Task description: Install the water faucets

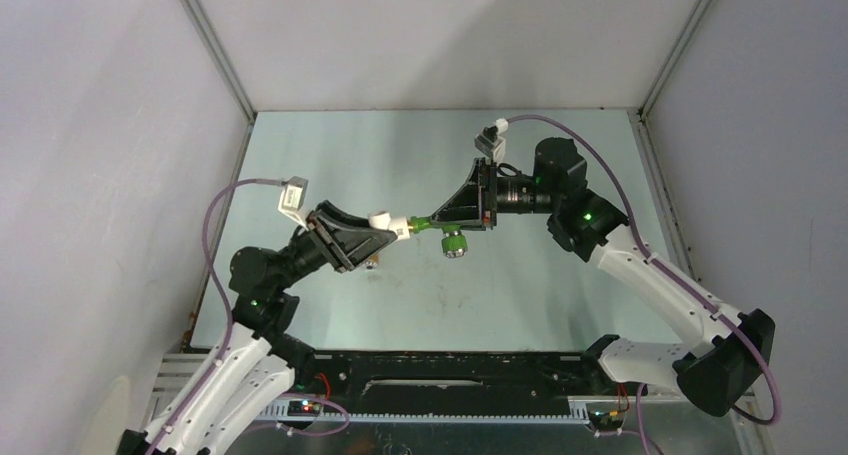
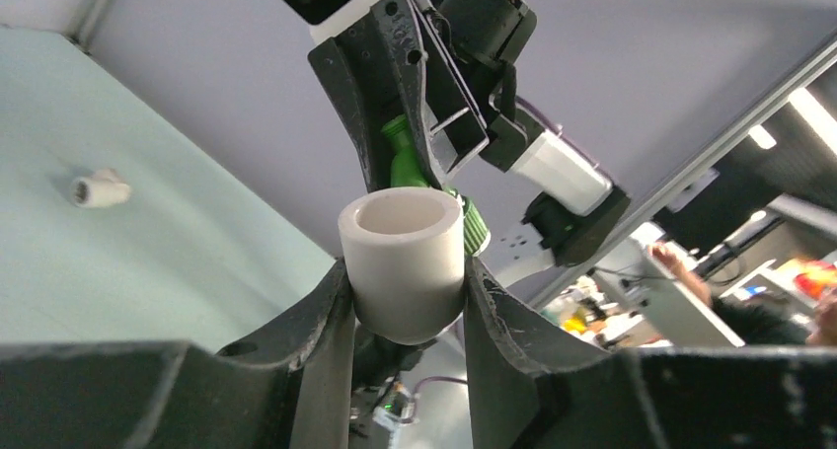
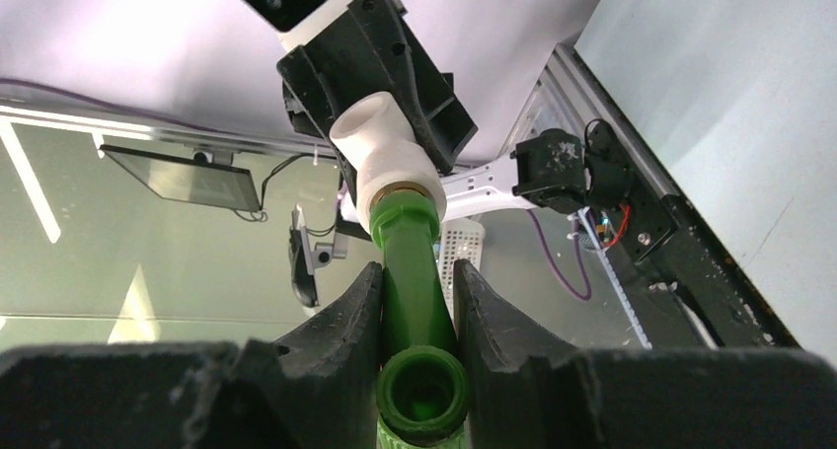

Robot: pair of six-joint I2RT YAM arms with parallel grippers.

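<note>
Both arms meet above the middle of the table. My left gripper (image 1: 392,231) (image 2: 405,271) is shut on a white elbow pipe fitting (image 1: 383,220) (image 2: 402,261) (image 3: 380,148). My right gripper (image 1: 432,220) (image 3: 418,276) is shut on the green water faucet (image 1: 425,223) (image 3: 413,261) (image 2: 403,163), with its fingers on either side of the stem. The faucet's end sits in the fitting's brass-ringed opening (image 3: 403,197). Its ribbed round knob (image 1: 453,243) (image 2: 476,227) hangs below the right fingers. A small orange bit (image 1: 372,265) shows on the table under the left gripper, too small to identify.
A second white elbow fitting (image 2: 99,187) lies on the pale green table (image 1: 420,305) to the left in the left wrist view. Grey walls (image 1: 120,175) close in the table on three sides. The arm bases and cables run along the near edge.
</note>
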